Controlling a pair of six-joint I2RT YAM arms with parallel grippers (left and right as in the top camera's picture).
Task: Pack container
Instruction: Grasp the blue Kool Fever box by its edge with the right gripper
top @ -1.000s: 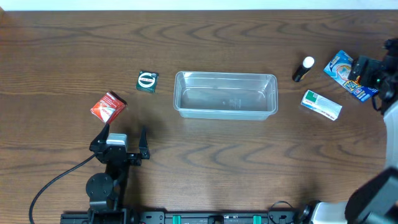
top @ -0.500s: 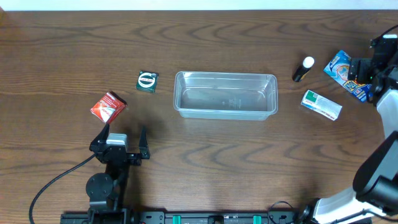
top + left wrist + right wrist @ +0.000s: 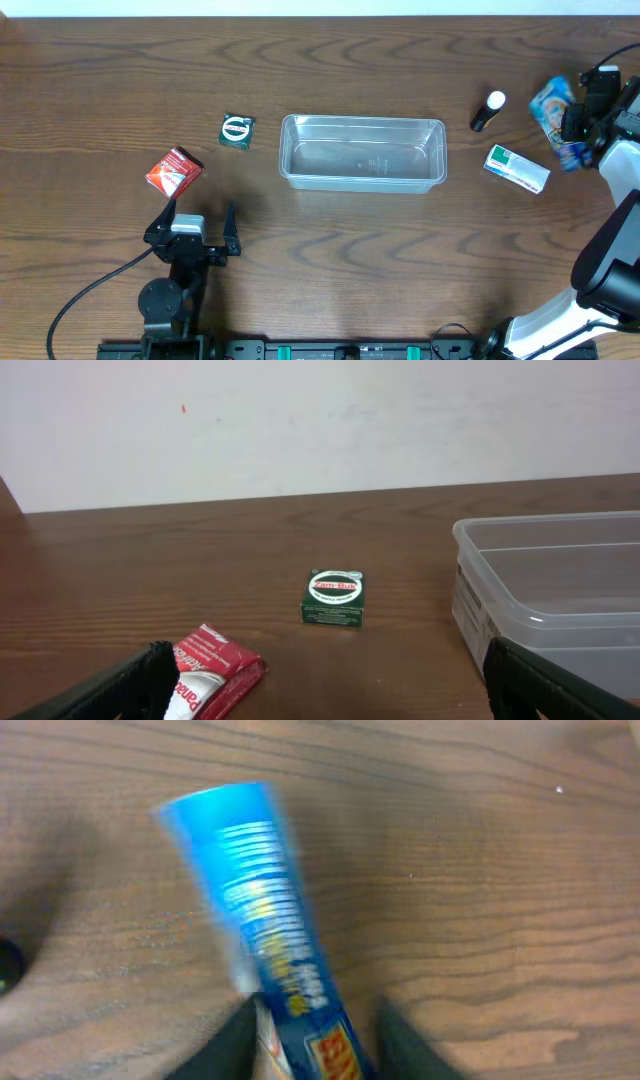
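The clear plastic container sits at the table's middle with nothing in it; its left end shows in the left wrist view. My right gripper is at the far right edge, closing on a blue packet that stands tilted up off the wood. In the right wrist view the blue packet runs down between my fingers, blurred. My left gripper rests open near the front left, holding nothing. A red packet lies just ahead of its left finger.
A green box lies left of the container, and the red packet sits further front-left. A black tube with a white cap and a white-and-green box lie between the container and my right gripper.
My right gripper is closing on the blue packet, which has tipped up from lying flat and shifted slightly. The left arm has not moved.
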